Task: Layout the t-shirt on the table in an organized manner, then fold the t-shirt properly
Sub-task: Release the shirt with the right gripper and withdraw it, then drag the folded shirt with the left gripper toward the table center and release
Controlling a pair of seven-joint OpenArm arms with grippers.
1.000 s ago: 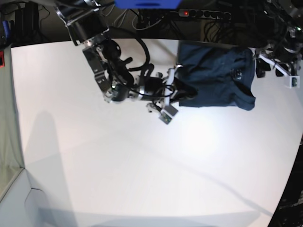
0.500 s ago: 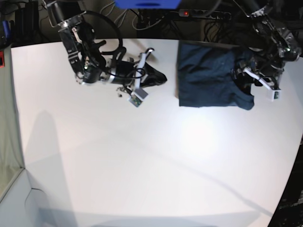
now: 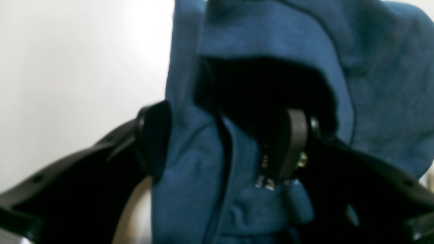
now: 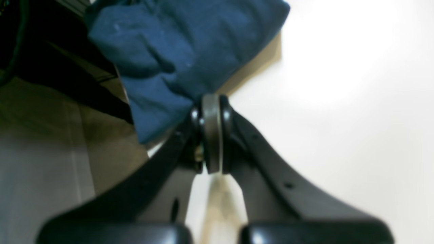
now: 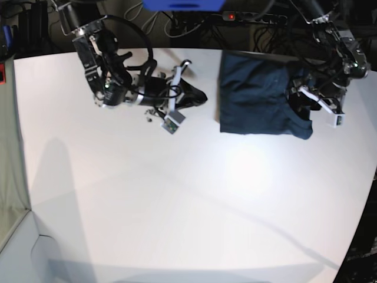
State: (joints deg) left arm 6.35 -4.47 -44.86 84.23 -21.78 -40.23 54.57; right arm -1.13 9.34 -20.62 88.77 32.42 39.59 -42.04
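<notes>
The dark navy t-shirt (image 5: 256, 97) lies as a flat folded rectangle at the back right of the white table (image 5: 206, 194). My left gripper (image 5: 309, 101) is over the shirt's right edge, by the collar. In the left wrist view it (image 3: 223, 139) stands open with a fold of the shirt (image 3: 373, 67) between its pads, and cloth drapes over the right finger. My right gripper (image 5: 205, 97) is shut, a strip of bare table away from the shirt's left edge. In the right wrist view its tips (image 4: 212, 112) are pressed together, with blue cloth (image 4: 190, 51) just beyond them.
A power strip (image 5: 253, 17) with a red light and loose cables run behind the table's back edge. A blue object (image 5: 182, 5) sits at the top. The table's edge curves down the right side (image 5: 360, 224). A grey surface (image 5: 9, 177) borders the left.
My right gripper pulled back to the left, away from the shirt's left edge, then held still. My left gripper came in from the right onto the shirt's collar edge.
</notes>
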